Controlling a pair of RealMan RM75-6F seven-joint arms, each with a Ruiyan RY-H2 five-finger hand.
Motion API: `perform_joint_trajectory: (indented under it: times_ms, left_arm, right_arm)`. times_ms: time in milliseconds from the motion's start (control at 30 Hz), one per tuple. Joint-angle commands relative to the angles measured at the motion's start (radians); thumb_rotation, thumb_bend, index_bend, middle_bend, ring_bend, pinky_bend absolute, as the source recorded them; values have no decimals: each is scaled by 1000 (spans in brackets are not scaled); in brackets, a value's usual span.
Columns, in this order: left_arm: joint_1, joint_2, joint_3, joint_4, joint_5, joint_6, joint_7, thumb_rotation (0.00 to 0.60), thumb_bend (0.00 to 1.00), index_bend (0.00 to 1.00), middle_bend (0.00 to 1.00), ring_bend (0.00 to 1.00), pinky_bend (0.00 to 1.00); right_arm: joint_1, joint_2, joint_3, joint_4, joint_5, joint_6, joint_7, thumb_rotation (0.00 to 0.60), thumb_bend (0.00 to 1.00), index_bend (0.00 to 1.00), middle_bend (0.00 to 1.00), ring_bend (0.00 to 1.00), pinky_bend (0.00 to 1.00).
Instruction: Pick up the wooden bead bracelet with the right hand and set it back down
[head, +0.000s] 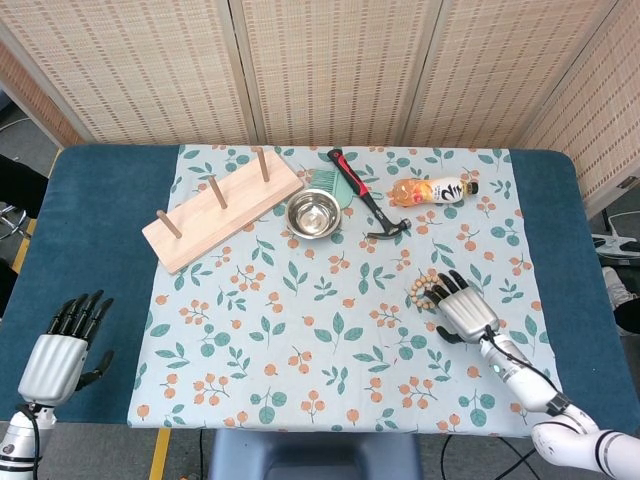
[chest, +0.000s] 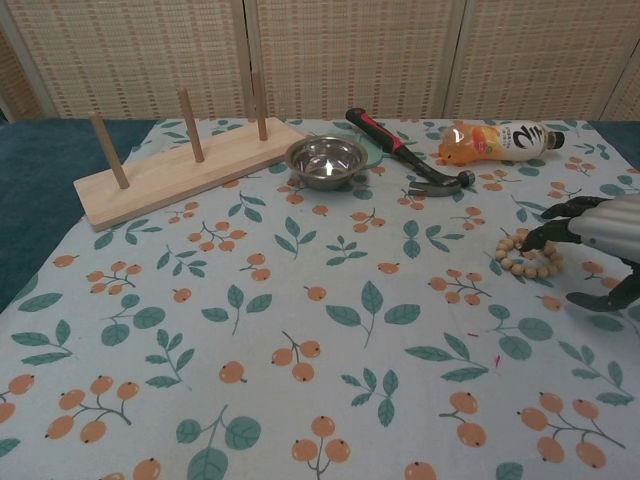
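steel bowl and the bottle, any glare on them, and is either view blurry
Chest view: bright highlights inside the steel bowl and on the bottle; the picture is sharp, with the right robot hand cut off at the edge. Head view: even light, soft sheen in the bowl, no visible blur.

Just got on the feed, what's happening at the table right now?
The right hand is over the wooden bead bracelet on the flowered cloth, fingers spread and reaching onto it, but the bracelet lies flat and is not lifted. The left hand sits open near the table's front left edge, holding nothing. Behind, a peg board, steel bowl, hammer and drink bottle lie untouched.
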Motion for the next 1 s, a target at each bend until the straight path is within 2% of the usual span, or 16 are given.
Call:
perform_joint_trajectory:
  times_ms: [33,100,200,267,367,533,600,700,767,867,1000]
  left_arm:
    - [0,2,1,-2,-1,-1,1,574,384,0,0,0,131]
    - [0,3,1,-5,-3,-3,3,573,384,0,0,0,131]
    - [-1,6,2,-10,-8,-9,5,574,384,0,0,0,132]
    - [-1,7,2,-11,-9,-12,5,573,385,0,0,0,132]
    - [-2,8,2,-14,-11,-15,7,575,384,0,0,0,132]
    - [-3,9,1,-17,-15,-19,10,574,383,0,0,0,134]
    - [-3,10,1,-17,-16,-20,10,575,382,0,0,0,135]
    - [-4,9,1,-18,-17,-21,11,578,384,0,0,0,135]
    - [-4,9,1,-18,-17,-21,13,579,383,0,0,0,135]
    - [-3,10,1,-19,-16,-18,14,579,383,0,0,0,136]
    - [-3,10,1,-20,-17,-18,14,582,383,0,0,0,136]
  right_arm:
    - [11,-18,-5,17,17,-15,-15,494,327,221,207,0,1]
    - [16,-29,-7,29,31,-21,-33,524,327,280,250,12,24]
    - [23,-43,-7,41,54,-25,-54,584,327,406,346,81,89]
    - [28,-52,-5,49,66,-25,-65,600,327,442,367,99,97]
    - [34,-64,-6,62,91,-30,-93,600,327,495,396,143,122]
    - [43,-77,-13,73,129,-41,-146,600,327,504,410,150,123]
    - [44,-81,-13,74,140,-36,-157,600,327,534,445,178,126]
    - [44,-89,-15,77,141,-18,-162,600,330,619,526,274,173]
    - [46,-90,-16,76,138,-11,-154,600,393,689,580,323,191]
    - [44,-84,-12,67,132,7,-120,600,491,730,611,354,203]
    - [42,-74,-8,63,106,37,-46,600,509,737,621,376,220]
